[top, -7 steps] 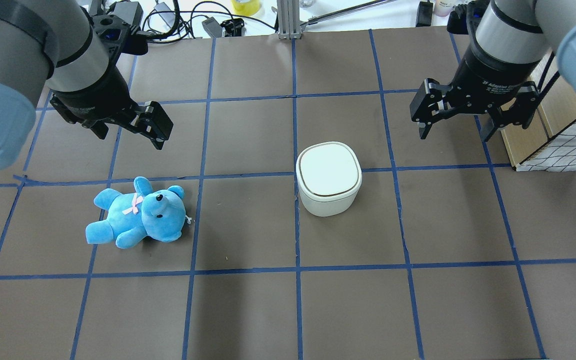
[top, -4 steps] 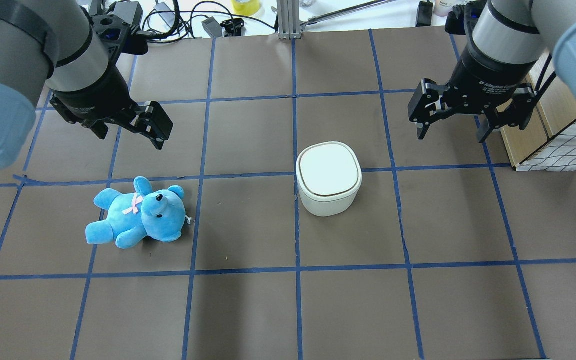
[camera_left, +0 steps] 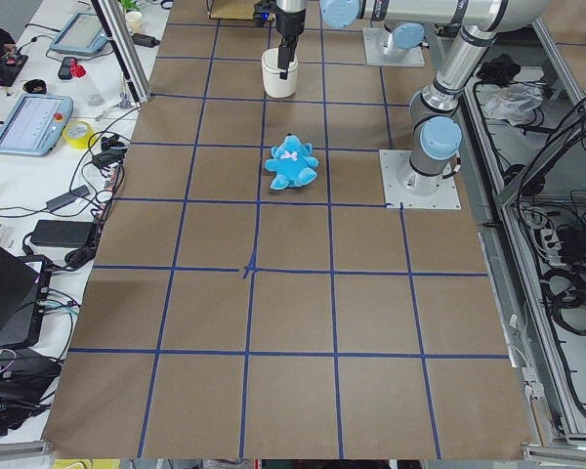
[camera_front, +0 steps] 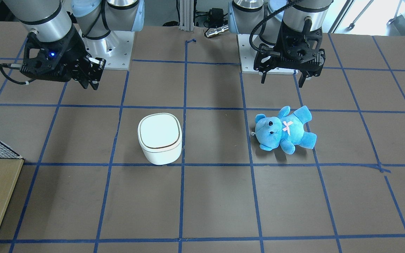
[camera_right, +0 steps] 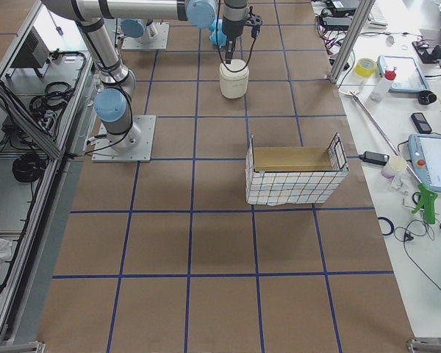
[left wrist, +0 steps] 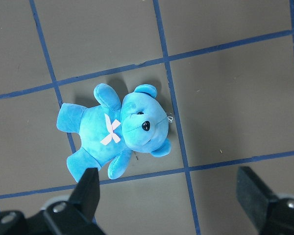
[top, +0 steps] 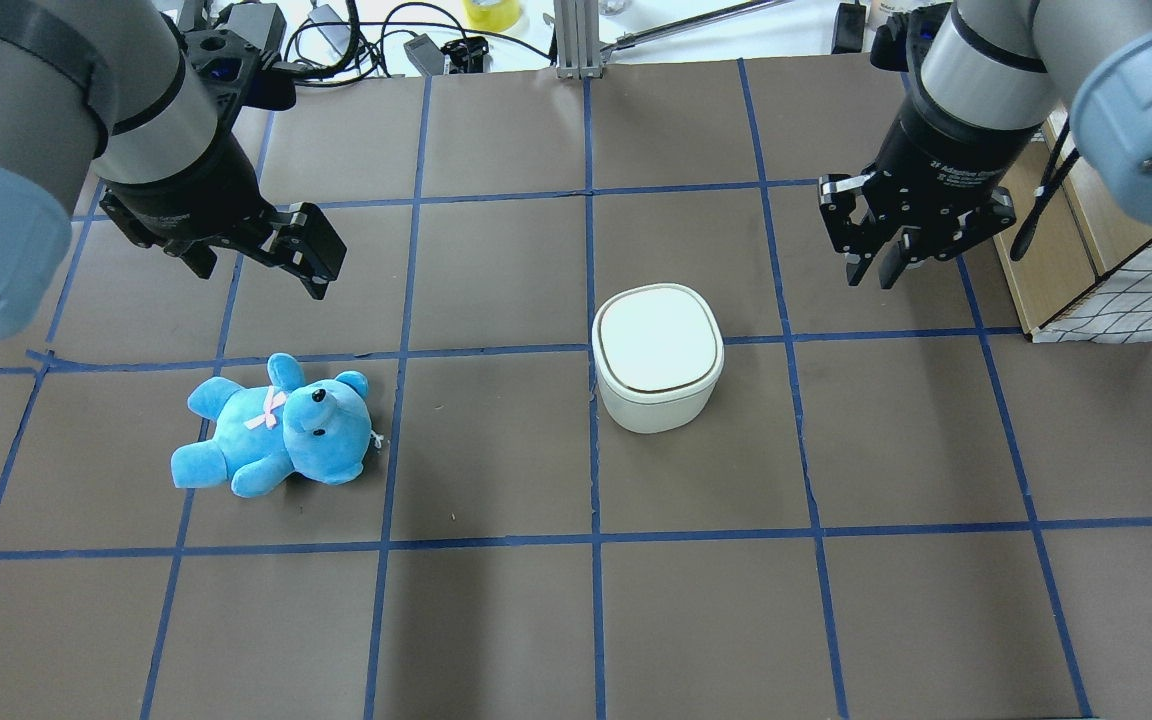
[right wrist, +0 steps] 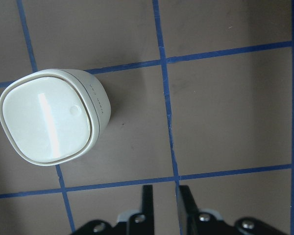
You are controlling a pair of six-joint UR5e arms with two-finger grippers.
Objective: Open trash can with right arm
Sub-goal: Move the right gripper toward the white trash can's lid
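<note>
I see the can (top: 656, 355) standing near the middle of the table (top: 496, 620). Its lid is flat and closed, and its left edge sits on a blue tape line. My right gripper (top: 876, 272) hangs high, off to the can's right side and apart from it. Its fingers are partly closed with a gap still between them, and they hold nothing. Bare mat lies between this gripper and the can's rim. Further right stands the mesh box (top: 1116, 290), close beside the right wrist, so that side is narrow. The left gripper (top: 261, 268) hangs spread wide and holds nothing, up near the bear (top: 276, 425). The bear lies face up, well apart from the can, with a whole bare square between them.
</note>
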